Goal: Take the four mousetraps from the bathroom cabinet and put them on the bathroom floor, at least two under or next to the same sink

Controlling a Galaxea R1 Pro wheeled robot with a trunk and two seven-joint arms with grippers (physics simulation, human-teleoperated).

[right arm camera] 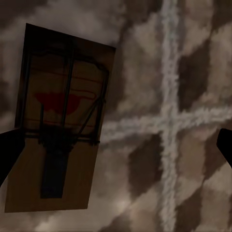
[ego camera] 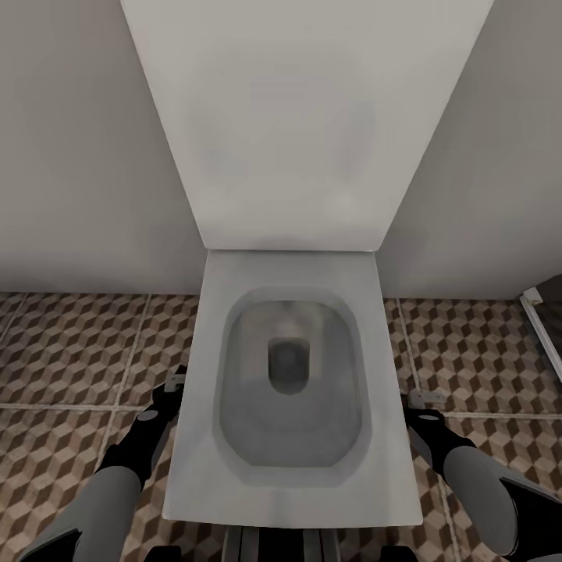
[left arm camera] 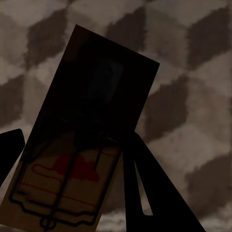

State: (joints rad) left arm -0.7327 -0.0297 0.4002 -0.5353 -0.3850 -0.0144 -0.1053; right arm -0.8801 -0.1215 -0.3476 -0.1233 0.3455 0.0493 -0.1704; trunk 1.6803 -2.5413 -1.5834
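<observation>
While you face the white toilet (ego camera: pixel 297 484), whose lid (ego camera: pixel 304 117) stands raised against the wall (ego camera: pixel 78 156), your two arms hang low on either side of the bowl over the bathroom floor (ego camera: pixel 70 343). A dark corner of the shower base (ego camera: pixel 550 312) shows at your far right.

Left side: the left gripper (ego camera: pixel 172 386) sits just beside the toilet's left edge. Seen from the left wrist, its two dark fingers (left arm camera: pixel 150 188) are clenched on the left mousetrap (left arm camera: pixel 67 183), one finger at each long edge of the tan board. The board lies tilted across the view; its red mark and dark wire parts show at the lit end, and its other end is in deep shadow. You cannot tell whether this trap rests on the cube-patterned tiles behind it or hangs just above them.

Right side: the right gripper (ego camera: pixel 417 400) sits just beside the toilet's right edge. Seen from the right wrist, its jaws stand released and wide apart. The right mousetrap (right arm camera: pixel 60 121) lies by one finger (right arm camera: pixel 8 154), well apart from the other, wire side up, near a crossing of pale grout lines (right arm camera: pixel 169 118). Whether that finger touches the board is unclear.
</observation>
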